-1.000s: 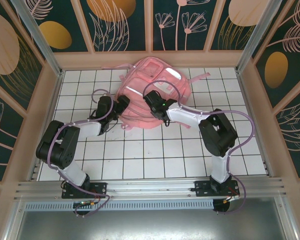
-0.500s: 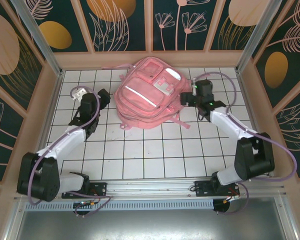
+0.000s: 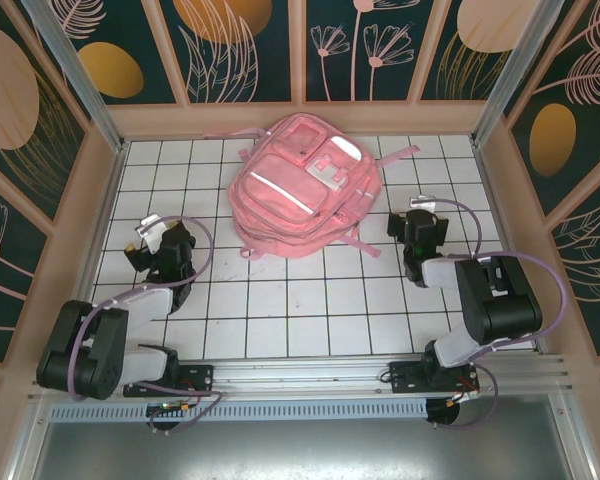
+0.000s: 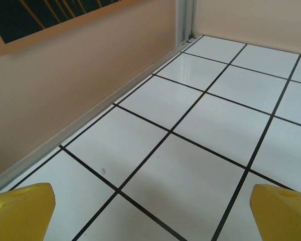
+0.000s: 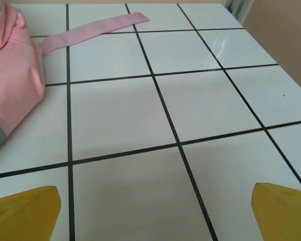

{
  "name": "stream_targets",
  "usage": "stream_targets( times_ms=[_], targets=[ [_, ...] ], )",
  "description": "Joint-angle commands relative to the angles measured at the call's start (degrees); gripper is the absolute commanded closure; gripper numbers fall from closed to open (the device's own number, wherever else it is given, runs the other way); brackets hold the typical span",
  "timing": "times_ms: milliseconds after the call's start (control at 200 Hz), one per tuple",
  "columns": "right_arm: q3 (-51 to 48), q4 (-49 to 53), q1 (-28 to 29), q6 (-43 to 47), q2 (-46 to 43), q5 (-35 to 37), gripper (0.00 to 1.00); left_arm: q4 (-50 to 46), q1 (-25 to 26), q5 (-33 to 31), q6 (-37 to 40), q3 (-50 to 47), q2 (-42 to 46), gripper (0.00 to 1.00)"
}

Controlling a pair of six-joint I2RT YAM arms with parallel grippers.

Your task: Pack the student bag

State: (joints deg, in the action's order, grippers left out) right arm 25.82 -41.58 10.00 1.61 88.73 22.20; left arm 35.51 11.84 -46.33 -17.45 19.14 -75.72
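Left of frame: left pincer [image 3: 148, 238], spread wide, holding nothing. Upper centre: student bag [image 3: 300, 185], flat on the tiled counter [image 3: 310, 310], apart from both arms. Right: right pincer [image 3: 412, 212], wide, empty. Judged stage: packing likely finished; you next check its closure, then park.

Bare tiles on both flanks, bag blocking the far middle
The student bag [image 3: 302, 185] fills the far centre of the tiled table [image 3: 310, 310], with one strap [image 5: 90, 30] lying flat on the tiles to its right. Bare tiles run across the near half and down both sides. The left gripper [image 3: 148, 240], jaws spread wide, faces bare floor hemmed by the left wall [image 4: 65, 90]; the right gripper [image 3: 417, 215], equally spread, stands apart from the bag with free tiles up to the right wall [image 5: 286, 30]
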Motion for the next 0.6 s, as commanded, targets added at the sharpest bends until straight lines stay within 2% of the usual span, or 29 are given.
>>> stream_targets(
  times_ms=[0, 75, 140, 220, 255, 300, 325, 385, 470, 520, 570, 590],
  targets=[
    [-2.8, -13.3, -4.7, 1.2, -0.9, -8.0, 0.01, 15.2, -0.7, 4.7, 7.1, 0.1, -3.1, 0.01],
    [-5.7, -17.3, -9.1, -2.5, -1.8, -13.5, 0.01, 19.9, -1.0, 10.0, 10.5, 0.2, -5.2, 0.01],
    [-8.1, -20.1, -12.4, -4.7, -2.8, -19.1, 0.01, 19.5, -0.9, 10.9, 12.5, 1.8, -7.0, 0.01],
    [-11.6, -27.0, -12.2, -4.0, -1.7, -20.2, 0.01, 25.1, -1.1, 14.3, 16.3, -0.2, -7.0, 0.01],
    [-13.6, -33.8, -11.7, -3.3, 0.2, -19.2, 0.01, 28.7, -1.6, 15.3, 16.7, -1.9, -7.1, 0.01],
    [-12.8, -29.9, -11.1, -3.6, -0.7, -17.7, 0.01, 35.6, -3.3, 16.5, 15.4, -4.7, -8.6, 0.01],
    [-12.8, -31.1, -11.2, -3.6, -0.6, -17.7, 0.01, 39.4, -4.5, 16.9, 14.3, -5.9, -9.7, 0.01],
    [-12.9, -30.3, -11.1, -3.6, -0.8, -17.5, 0.01, 33.7, -6.6, 20.5, 11.9, -5.1, -7.8, 0.01],
    [-13.0, -31.0, -11.1, -3.5, -0.5, -17.4, 0.01, 40.0, -7.1, 24.1, 12.5, -8.0, -9.5, 0.01],
    [-13.0, -30.7, -10.8, -3.4, -0.7, -17.2, 0.01, 51.6, -7.3, 23.7, 13.4, -10.3, -13.9, 0.01],
    [-13.0, -31.0, -10.8, -3.3, -0.6, -17.2, 0.01, 40.6, -7.4, 24.5, 12.3, -8.3, -10.5, 0.01],
    [-13.1, -30.9, -10.7, -3.2, -0.6, -17.1, 0.01, 39.6, -7.4, 24.4, 12.3, -7.4, -10.6, 0.01]
  ],
)
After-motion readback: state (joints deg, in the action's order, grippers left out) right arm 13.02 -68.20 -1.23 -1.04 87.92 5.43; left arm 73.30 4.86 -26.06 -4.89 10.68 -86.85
